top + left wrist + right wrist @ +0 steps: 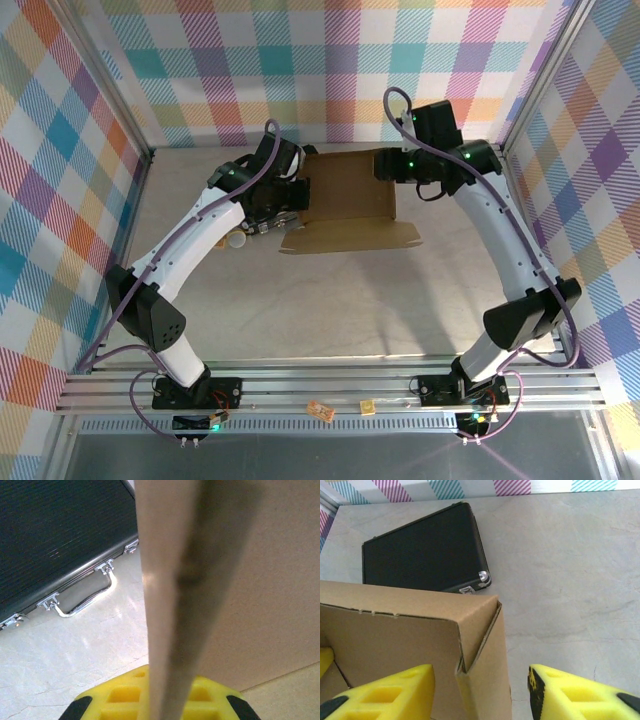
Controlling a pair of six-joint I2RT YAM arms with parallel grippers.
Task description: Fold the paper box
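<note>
The left gripper [170, 700] is pinching a wall of the box [270, 580]. Its yellow fingers [117, 697] are sitting close together, one on each side of the cardboard, and the cardboard is standing edge-on between them. In the top view this gripper [288, 202] is working at the left side of the box [350, 190].

The right gripper [481, 680] is standing open. Its left finger [385, 690] is reaching inside the box [405, 625] and the other finger is hanging outside it. A raised side wall, close to a corner, is passing through the gap between them. I cannot tell whether a pad is touching this wall. In the top view the right gripper [388, 165] is sitting at the far right corner of the box.

The box is lying on the table [330, 300] between the two grippers and is only partly folded. Some walls are standing up, while a long flap [350, 237] on its near side is lying flat on the table.

A black case [420, 555] is lying flat just beyond the box in the right wrist view. In the left wrist view the case [60, 535] is lying to the left of the box, and its metal handle [85, 597] is pointing toward the camera.
</note>
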